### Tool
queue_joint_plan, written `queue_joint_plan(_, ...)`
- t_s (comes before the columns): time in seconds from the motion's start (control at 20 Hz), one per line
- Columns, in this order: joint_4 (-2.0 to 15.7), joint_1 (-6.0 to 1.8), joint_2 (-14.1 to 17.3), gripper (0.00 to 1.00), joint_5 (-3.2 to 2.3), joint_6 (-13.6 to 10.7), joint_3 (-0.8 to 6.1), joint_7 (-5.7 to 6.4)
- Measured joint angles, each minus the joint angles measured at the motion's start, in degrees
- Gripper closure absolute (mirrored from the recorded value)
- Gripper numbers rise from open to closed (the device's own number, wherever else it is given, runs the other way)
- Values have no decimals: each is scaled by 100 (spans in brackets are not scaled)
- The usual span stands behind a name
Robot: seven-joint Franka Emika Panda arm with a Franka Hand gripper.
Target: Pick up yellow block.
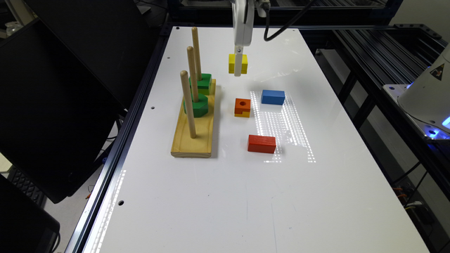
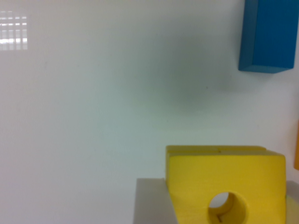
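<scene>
The table [image 1: 218, 196] carried a peg board [image 1: 195, 130] with green blocks [image 1: 198, 105] near one long edge. A blue block [image 1: 272, 97], red block [image 1: 261, 143] and orange block [image 1: 242, 107] lay mid-table, none in my way. My gripper [image 1: 238, 66] was closed on the yellow block [image 1: 237, 63], held between my fingers [image 2: 154, 205] above the table toward its far end; the wrist view cut both off.

white glossy tabletop [image 1: 246, 196] w/ light glare, black alu frame [image 1: 379, 52], dark monitors [image 1: 52, 105] beside it.

One yellow block [image 1: 232, 63], one orange-topped block [image 1: 242, 107], one blue block [image 1: 272, 97], one red block [image 1: 261, 144], two green blocks [image 1: 199, 105], three pegs [image 1: 188, 103].
</scene>
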Motion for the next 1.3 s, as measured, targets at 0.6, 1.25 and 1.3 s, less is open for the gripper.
queue_joint_plan(0.6,32,0,-884,100,6,-844,6,0)
queue_joint_plan(1.25,52,0,-1245,100,9,-1160,7,0)
queue_joint_plan(1.3,52,0,-1277,100,9,-1183,7,0)
